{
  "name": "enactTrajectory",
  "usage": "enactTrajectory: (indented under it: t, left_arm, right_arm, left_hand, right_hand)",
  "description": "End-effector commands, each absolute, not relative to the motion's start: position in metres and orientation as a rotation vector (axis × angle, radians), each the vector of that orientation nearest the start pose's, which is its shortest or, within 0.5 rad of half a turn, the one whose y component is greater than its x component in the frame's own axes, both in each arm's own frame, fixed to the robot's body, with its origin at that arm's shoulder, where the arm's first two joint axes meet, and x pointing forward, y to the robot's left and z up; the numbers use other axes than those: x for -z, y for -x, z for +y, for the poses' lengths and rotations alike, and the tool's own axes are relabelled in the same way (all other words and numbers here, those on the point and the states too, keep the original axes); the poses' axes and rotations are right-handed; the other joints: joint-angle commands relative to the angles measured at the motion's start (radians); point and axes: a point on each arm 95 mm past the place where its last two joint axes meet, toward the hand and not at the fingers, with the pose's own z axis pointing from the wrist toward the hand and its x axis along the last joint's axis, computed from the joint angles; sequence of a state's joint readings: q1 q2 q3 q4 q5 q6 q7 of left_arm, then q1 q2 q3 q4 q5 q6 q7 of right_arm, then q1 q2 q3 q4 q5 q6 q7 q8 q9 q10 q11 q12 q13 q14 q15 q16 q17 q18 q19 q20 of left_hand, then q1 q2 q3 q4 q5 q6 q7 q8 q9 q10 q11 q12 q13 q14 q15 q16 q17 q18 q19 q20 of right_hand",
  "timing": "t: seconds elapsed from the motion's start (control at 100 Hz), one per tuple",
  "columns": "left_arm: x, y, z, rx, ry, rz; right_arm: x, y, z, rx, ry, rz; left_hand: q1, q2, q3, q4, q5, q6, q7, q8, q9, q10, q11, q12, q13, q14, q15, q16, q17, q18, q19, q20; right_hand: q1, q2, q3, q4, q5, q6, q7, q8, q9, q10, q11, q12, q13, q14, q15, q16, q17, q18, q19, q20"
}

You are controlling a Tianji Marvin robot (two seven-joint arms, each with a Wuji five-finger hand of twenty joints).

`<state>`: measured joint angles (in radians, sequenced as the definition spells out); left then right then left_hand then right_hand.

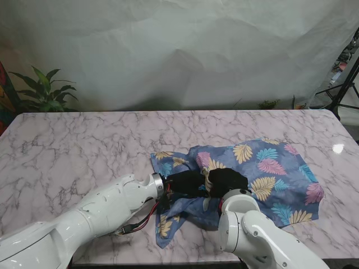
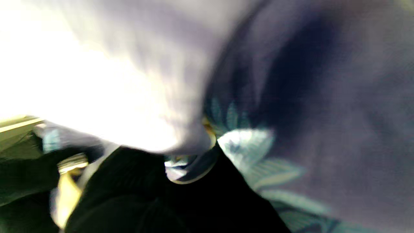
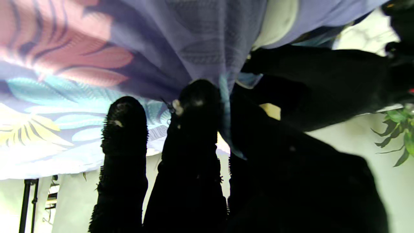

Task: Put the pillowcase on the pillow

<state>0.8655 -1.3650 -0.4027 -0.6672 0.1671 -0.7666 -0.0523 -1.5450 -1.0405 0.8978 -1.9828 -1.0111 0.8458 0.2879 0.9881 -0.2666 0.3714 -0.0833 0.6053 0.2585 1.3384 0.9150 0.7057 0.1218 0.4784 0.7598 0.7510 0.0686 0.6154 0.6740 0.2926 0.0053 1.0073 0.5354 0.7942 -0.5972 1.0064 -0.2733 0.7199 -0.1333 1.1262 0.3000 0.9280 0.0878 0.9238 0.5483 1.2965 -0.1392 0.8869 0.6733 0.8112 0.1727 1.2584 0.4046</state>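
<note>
Lay rumpled on the marble table [image 1: 84, 145], right of centre and near the front edge: a blue leaf-print pillowcase [image 1: 280, 174]. Met at its left end: left hand [image 1: 185, 184] and right hand [image 1: 227, 180], both gloved black, each gripping a fold of the pillowcase.

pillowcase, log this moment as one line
stage: working pillowcase opening | left hand: on fabric, grip unclear | right hand: on fabric, grip unclear | pillow: not in view
</note>
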Motion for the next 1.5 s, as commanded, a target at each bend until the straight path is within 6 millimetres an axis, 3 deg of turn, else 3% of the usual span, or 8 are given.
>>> enactTrajectory:
  t: [0.0, 0.57, 0.8, 0.87, 0.93, 1.07, 1.19, 1.49]
  left_arm:
    - [0.410, -0.464, -0.147, 2.115, 1.422, 2.148]
    - [0.409, -0.460, -0.158, 2.123, 1.524, 2.007]
    - [0.405, -0.458, -0.145, 2.135, 1.498, 2.040]
    - [0.401, -0.458, -0.138, 2.122, 1.468, 2.053]
    - [0.396, -0.458, -0.133, 2.107, 1.450, 2.065]
    - [0.383, -0.460, -0.122, 2.062, 1.397, 2.079]
    - [0.371, -0.464, -0.114, 2.010, 1.316, 2.069]
    - [0.339, -0.471, -0.098, 1.897, 1.165, 1.983]
  right_arm:
    - [0.265, -0.333, 0.085, -1.149, -1.596, 1.347]
    - [0.276, -0.336, 0.107, -1.293, -1.814, 1.411]
    - [0.298, -0.356, 0.088, -1.174, -1.781, 1.451]
    - [0.302, -0.360, 0.082, -1.140, -1.767, 1.477]
    - [0.304, -0.362, 0.078, -1.108, -1.739, 1.506]
    - [0.306, -0.365, 0.074, -1.068, -1.692, 1.558]
    - [0.305, -0.365, 0.071, -1.046, -1.645, 1.584]
    - [0.312, -0.367, 0.068, -1.014, -1.678, 1.586]
  left_hand:
    - [0.030, -0.006, 0.028, 0.033, -0.064, 0.175, 0.023, 0.008, 0.035, -0.102, -0.011, -0.030, -0.012, 0.082, -0.019, -0.003, -0.001, 0.126, -0.033, -0.004]
    - [0.030, 0.008, 0.026, 0.027, -0.069, 0.192, 0.029, 0.008, 0.035, -0.091, -0.012, -0.029, -0.006, 0.090, -0.008, -0.004, 0.011, 0.137, -0.015, -0.015]
    - [-0.036, 0.062, -0.068, 0.039, -0.068, 0.073, -0.007, 0.055, -0.041, -0.104, 0.072, -0.119, -0.034, 0.075, -0.034, -0.012, -0.032, 0.132, -0.047, -0.019]
    - [-0.043, 0.085, -0.143, 0.047, -0.102, 0.019, -0.039, -0.012, -0.086, -0.106, 0.092, -0.210, -0.064, 0.068, -0.056, -0.017, -0.055, 0.133, -0.075, -0.014]
    - [-0.033, 0.095, -0.193, 0.053, -0.134, -0.049, -0.104, -0.163, -0.128, -0.102, 0.073, -0.232, -0.107, 0.065, -0.088, -0.027, -0.083, 0.130, -0.109, -0.016]
    - [-0.058, 0.139, -0.250, 0.060, -0.182, -0.115, -0.388, -0.373, -0.263, -0.075, -0.032, -0.287, -0.248, 0.072, -0.185, -0.070, -0.167, 0.101, -0.196, -0.014]
    - [-0.067, 0.178, -0.271, 0.066, -0.197, -0.134, -0.569, -0.402, -0.342, -0.065, -0.071, -0.306, -0.333, 0.051, -0.242, -0.105, -0.211, 0.081, -0.263, 0.001]
    - [-0.017, 0.169, -0.267, 0.062, -0.174, -0.163, -0.597, -0.392, -0.356, -0.061, -0.078, -0.314, -0.364, 0.052, -0.260, -0.123, -0.216, 0.075, -0.297, -0.003]
  right_hand:
    - [0.073, 0.068, 0.064, 0.026, 0.043, -0.054, -0.004, -0.002, 0.020, 0.011, -0.002, 0.012, 0.034, -0.036, 0.067, 0.018, 0.019, -0.017, 0.030, 0.008]
    - [0.051, 0.077, 0.034, 0.031, 0.012, -0.020, -0.001, -0.037, 0.012, 0.027, -0.004, -0.025, 0.033, -0.081, 0.121, -0.001, 0.071, -0.056, 0.041, 0.020]
    - [-0.251, 0.088, -0.062, -0.002, -0.073, 0.000, -0.026, -0.086, -0.087, -0.003, -0.028, -0.045, -0.044, 0.054, -0.117, -0.084, -0.080, 0.023, -0.017, 0.016]
    - [-0.382, 0.127, -0.062, 0.019, -0.069, 0.035, -0.134, -0.033, -0.131, -0.006, -0.045, -0.047, -0.110, 0.087, -0.164, -0.089, -0.149, 0.034, -0.016, 0.047]
    - [-0.477, 0.172, -0.074, 0.125, -0.080, 0.061, -0.251, 0.110, -0.176, -0.010, -0.059, -0.051, -0.179, 0.108, -0.191, -0.105, -0.203, 0.036, -0.022, 0.073]
    - [-0.557, 0.228, -0.180, 0.146, -0.151, 0.071, -0.323, 0.130, -0.267, -0.021, -0.096, -0.063, -0.327, 0.136, -0.290, -0.155, -0.316, 0.024, -0.048, 0.081]
    - [-0.564, 0.255, -0.249, 0.159, -0.168, 0.064, -0.348, 0.131, -0.293, -0.029, -0.123, -0.076, -0.382, 0.142, -0.329, -0.184, -0.356, 0.021, -0.068, 0.084]
    - [-0.540, 0.278, -0.262, 0.165, -0.159, 0.057, -0.354, 0.134, -0.281, -0.035, -0.138, -0.087, -0.386, 0.144, -0.355, -0.205, -0.364, 0.025, -0.077, 0.084]
